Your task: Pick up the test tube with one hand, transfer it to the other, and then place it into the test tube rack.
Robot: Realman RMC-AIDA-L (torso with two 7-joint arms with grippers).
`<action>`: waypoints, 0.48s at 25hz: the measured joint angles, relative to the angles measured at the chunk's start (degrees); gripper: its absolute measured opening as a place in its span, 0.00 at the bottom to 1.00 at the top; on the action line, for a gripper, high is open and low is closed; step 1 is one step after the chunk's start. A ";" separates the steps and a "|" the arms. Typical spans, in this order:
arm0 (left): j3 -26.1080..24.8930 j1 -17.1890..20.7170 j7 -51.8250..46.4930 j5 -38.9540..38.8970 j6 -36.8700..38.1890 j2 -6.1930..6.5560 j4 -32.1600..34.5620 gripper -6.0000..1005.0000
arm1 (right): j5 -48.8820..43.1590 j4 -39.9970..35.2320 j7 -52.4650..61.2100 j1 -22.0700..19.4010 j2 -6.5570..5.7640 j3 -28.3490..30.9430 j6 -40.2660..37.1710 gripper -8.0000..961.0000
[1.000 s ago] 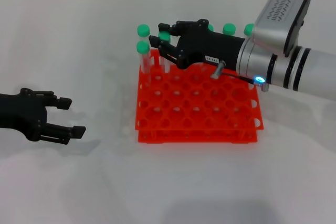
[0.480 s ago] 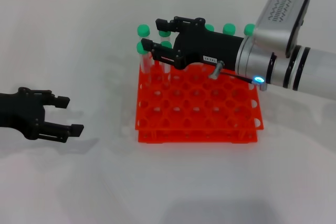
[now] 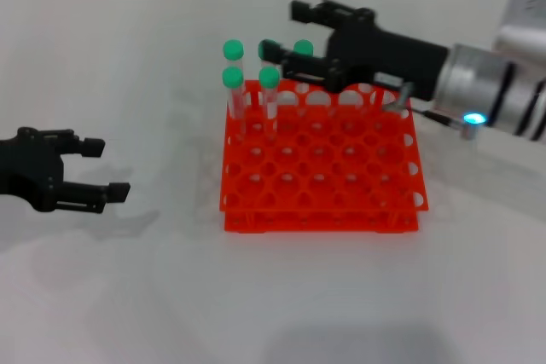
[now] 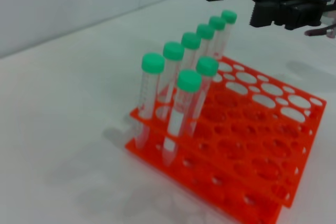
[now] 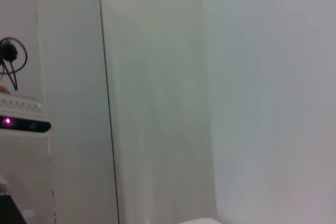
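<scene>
The bright orange-red plastic two-tier test tube rack (image 3: 320,159) sat on the white table (image 3: 128,296), its grid of round holes mostly unfilled; slim clear plastic test tubes with green screw caps stood upright in it, six in a line along its far row and two more in the second row at the rack's left corner, as the left wrist view showed. The tube (image 3: 270,101) standing in the second row, second hole in from the rack's left edge, stood free with nothing touching it; just left of it stood another tube (image 3: 232,101) in the corner hole of that row. The right arm's black two-finger gripper (image 3: 281,36) hung above the rack's far edge, raised clear of the green caps, its fingers spread apart and holding nothing; behind it the silver-white arm (image 3: 503,95) showed a blue light (image 3: 469,118) over the rack's right far corner. The left arm's black gripper (image 3: 101,168) lay low over the table well to the left of the rack, its two fingers apart and empty, pointing toward the rack; the right wrist view showed only a pale wall and cabinet, with none of the rack in it.
</scene>
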 joint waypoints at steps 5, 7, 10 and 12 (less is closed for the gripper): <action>-1.62 -0.13 0.41 -1.89 0.02 -0.66 -0.02 0.87 | -9.47 -0.86 5.44 -2.69 -1.29 9.16 -3.43 0.74; -1.69 0.11 0.68 -3.77 -0.25 -0.89 -0.03 0.87 | -15.38 -2.51 8.46 -4.16 -1.71 13.37 -3.56 0.77; -1.75 0.36 1.56 -6.42 -0.93 -1.38 -0.10 0.87 | -23.64 -5.12 12.40 -6.25 -2.16 18.65 -3.58 0.77; -1.83 0.64 2.31 -8.45 -1.64 -1.85 -0.11 0.87 | -29.57 -6.88 15.06 -7.57 -2.42 22.15 -3.72 0.76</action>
